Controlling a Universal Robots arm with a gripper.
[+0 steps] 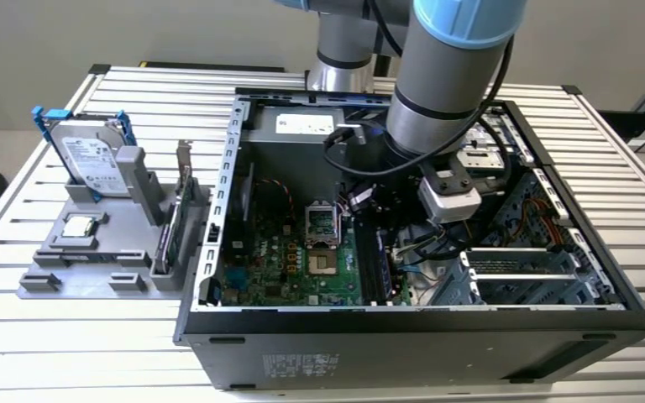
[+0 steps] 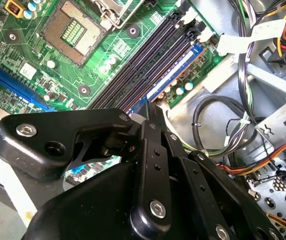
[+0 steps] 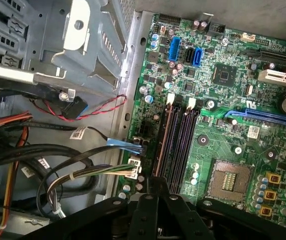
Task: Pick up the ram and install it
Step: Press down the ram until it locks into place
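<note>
- Arm [image 1: 446, 92] is reaching down into the open PC case [image 1: 412, 323], which is lying on its side on the table [image 1: 31, 344], so the motherboard [image 3: 223, 115] is facing up for top-down access.
- Pincer [image 2: 150, 107] is at the far end of the memory slots, lined up with the outermost slot next to the board edge.
- The ram [image 2: 175, 72] appears to be standing on edge in that outermost slot. This is a judgement, as the stick is showing thin.
- Can't tell whether the pincer is clamping the ram, pressing on it or released, because its body is blocking the tip in both wrist views.
- First wrist view is looking straight down the slots, with the ram [image 3: 162, 145] edge-on and the pincer [image 3: 155, 186] in line with it.
- Second wrist view is showing the stick's side face.
- Exterior view is adding the parts fixture [image 1: 87, 277] and the hard drive [image 1: 87, 164], right beside the case.
</note>
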